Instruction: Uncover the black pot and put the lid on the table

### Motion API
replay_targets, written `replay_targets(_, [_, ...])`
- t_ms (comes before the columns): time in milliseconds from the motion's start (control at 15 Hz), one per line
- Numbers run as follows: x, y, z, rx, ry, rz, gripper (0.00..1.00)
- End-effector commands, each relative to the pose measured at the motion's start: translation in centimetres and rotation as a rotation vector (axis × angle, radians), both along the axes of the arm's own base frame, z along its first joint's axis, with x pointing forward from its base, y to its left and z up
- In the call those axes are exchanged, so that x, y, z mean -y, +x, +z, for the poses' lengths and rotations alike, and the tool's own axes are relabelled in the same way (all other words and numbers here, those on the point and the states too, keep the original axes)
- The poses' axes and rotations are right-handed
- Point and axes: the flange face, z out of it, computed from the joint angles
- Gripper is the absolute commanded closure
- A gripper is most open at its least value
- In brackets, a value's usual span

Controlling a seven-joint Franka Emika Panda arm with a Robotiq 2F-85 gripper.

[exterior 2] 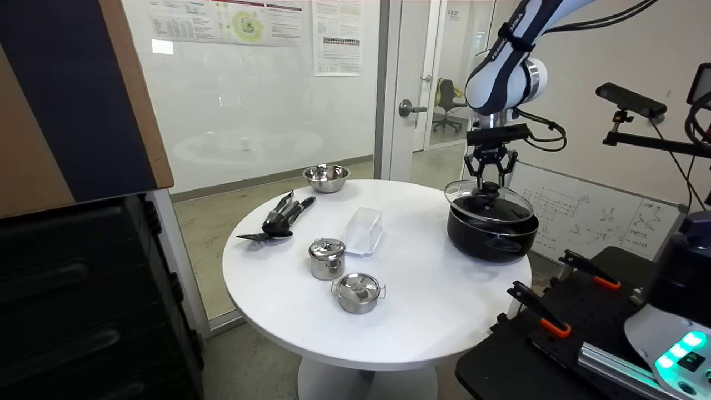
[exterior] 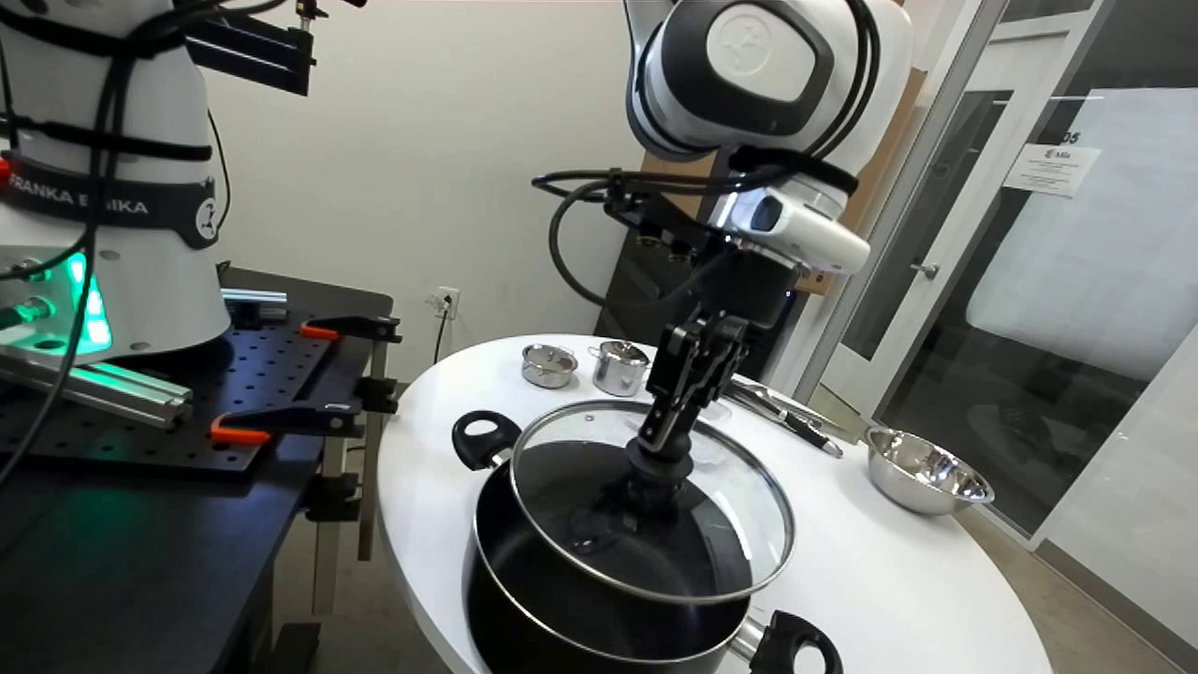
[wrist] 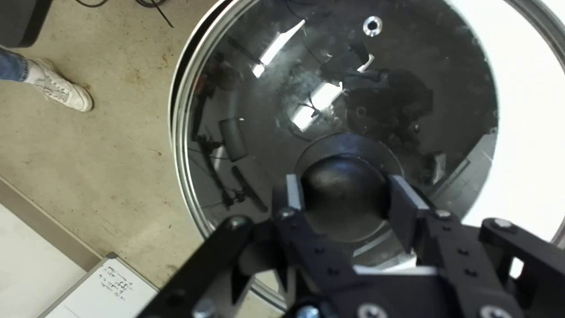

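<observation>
The black pot (exterior: 501, 608) stands on the round white table (exterior: 426, 431), near its edge, and also shows in an exterior view (exterior 2: 489, 244). The glass lid (exterior: 590, 505) is tilted and shifted over the pot, leaving a crescent of the pot's opening uncovered. In an exterior view the lid (exterior 2: 516, 204) has one side raised above the rim; whether its low side touches the pot I cannot tell. My gripper (exterior: 666, 440) points down and is shut on the lid's dark knob. In the wrist view the knob (wrist: 344, 181) sits between both fingers (wrist: 342, 194).
On the table stand a small lidded steel pot (exterior 2: 326, 261), a shallow steel pot (exterior 2: 358, 294), a clear plastic box (exterior 2: 362, 233), utensils (exterior 2: 283, 216) and a steel bowl (exterior 2: 326, 179). The black bench (exterior: 140, 524) with orange clamps is beside the table.
</observation>
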Motion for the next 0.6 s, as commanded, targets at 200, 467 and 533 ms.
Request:
replay_targets(200, [-2.8, -0.4, 6.2, 0.034, 0.024, 0.04, 0.76])
replay_targets(467, [-6.2, -0.1, 5.1, -0.011, 0.012, 0.1, 0.76])
replay_targets(533, [-7.3, -0.1, 4.6, -0.023, 0.008, 0.119, 0.76])
